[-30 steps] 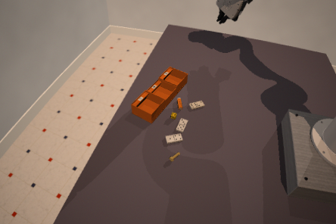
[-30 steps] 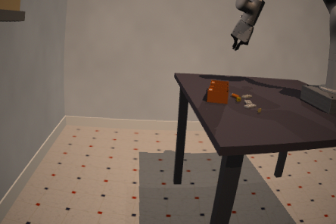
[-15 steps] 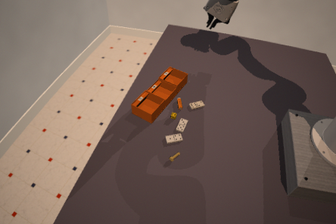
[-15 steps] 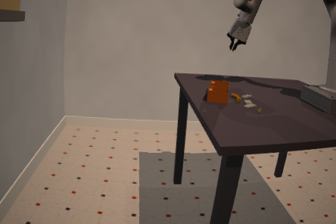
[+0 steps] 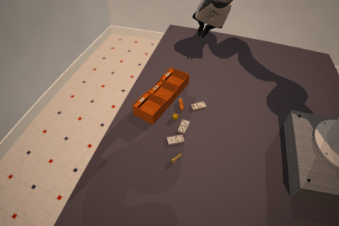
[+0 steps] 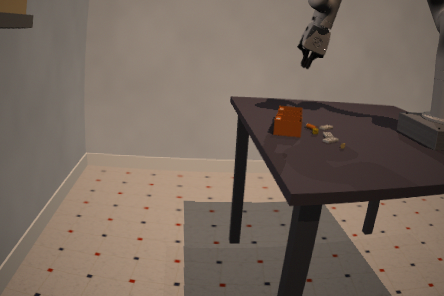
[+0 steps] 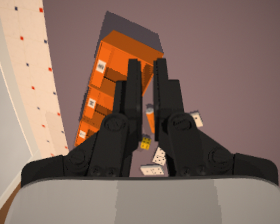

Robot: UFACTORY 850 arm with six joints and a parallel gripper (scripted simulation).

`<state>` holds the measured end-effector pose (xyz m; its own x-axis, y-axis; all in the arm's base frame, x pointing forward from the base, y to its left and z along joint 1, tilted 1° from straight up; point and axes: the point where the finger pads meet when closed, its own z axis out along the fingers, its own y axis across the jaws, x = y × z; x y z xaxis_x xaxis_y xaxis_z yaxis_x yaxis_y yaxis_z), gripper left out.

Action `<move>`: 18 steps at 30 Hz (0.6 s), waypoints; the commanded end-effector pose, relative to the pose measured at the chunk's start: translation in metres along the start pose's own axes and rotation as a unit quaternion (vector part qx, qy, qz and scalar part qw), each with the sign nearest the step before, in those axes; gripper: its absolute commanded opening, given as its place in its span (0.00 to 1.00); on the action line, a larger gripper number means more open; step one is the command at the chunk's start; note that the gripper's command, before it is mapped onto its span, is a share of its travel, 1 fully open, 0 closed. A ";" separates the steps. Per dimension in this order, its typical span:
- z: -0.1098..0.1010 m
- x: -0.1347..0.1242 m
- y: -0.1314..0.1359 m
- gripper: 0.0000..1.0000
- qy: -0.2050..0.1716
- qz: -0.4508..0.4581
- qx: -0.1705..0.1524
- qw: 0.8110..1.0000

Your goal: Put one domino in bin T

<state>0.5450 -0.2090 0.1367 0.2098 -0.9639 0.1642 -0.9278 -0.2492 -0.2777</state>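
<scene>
My gripper (image 5: 203,32) (image 6: 307,61) (image 7: 147,77) is open and empty. It hangs high above the far part of the dark table (image 5: 237,168) (image 6: 340,175). A row of three orange bins (image 5: 162,95) (image 6: 288,121) (image 7: 115,50) stands near the table's left edge; their small labels are too small to read. Three white dominoes lie flat right of the bins: a far one (image 5: 198,106) (image 7: 198,120), a middle one (image 5: 183,126) (image 7: 160,156) and a near one (image 5: 175,140) (image 7: 151,171). In the exterior view the dominoes (image 6: 328,134) show as small white specks.
An orange cylinder (image 5: 181,104) (image 6: 312,128) (image 7: 150,118) and a yellow die (image 5: 175,117) (image 7: 145,143) lie between the bins and the dominoes. A brass bolt (image 5: 175,159) (image 6: 343,145) lies nearer the front. The arm's grey base block (image 5: 305,153) (image 6: 420,129) stands at the right.
</scene>
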 end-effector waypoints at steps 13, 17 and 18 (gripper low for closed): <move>-0.011 -0.088 -0.029 0.07 -0.054 -0.200 -0.008 0.978; -0.013 -0.099 -0.031 0.07 -0.064 -0.236 -0.009 0.970; -0.015 -0.108 -0.033 0.07 -0.069 -0.259 -0.011 0.963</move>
<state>0.5489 -0.1174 0.1398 0.5893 -0.7924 0.1572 -0.7700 -0.6099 -0.1874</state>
